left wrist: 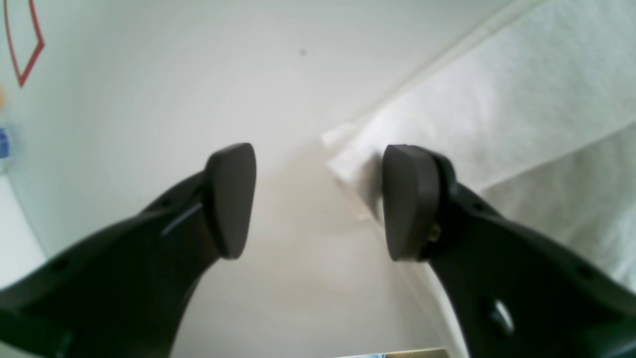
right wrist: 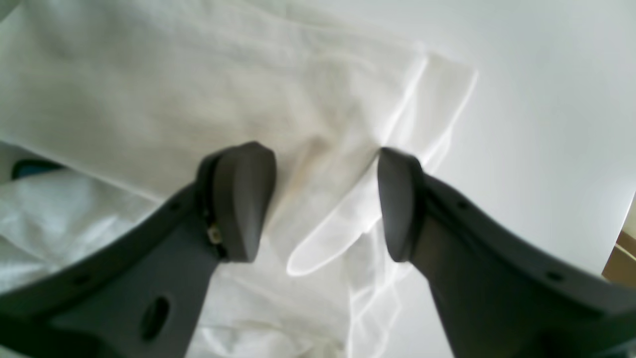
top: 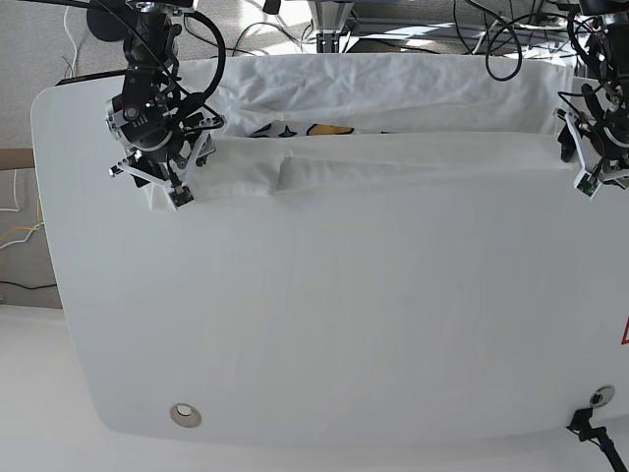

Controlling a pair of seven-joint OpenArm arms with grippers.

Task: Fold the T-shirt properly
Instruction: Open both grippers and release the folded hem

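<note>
From my station I find the near counter [top: 324, 324] bare, giving open passage. The T-shirt [top: 393, 157] spans the far edge between both arms. Cables [top: 491, 39] crowd the space behind it.

T-shirt [top: 393, 147] along table's [top: 324, 324] far edge

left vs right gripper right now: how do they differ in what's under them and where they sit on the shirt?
The left gripper hangs mostly over bare table, with the T-shirt corner at one of its fingers. The right gripper hangs over crumpled, layered T-shirt cloth. In the base view the left gripper sits at the shirt's right end, the right gripper at its left end. Both are open and hold nothing.
</note>
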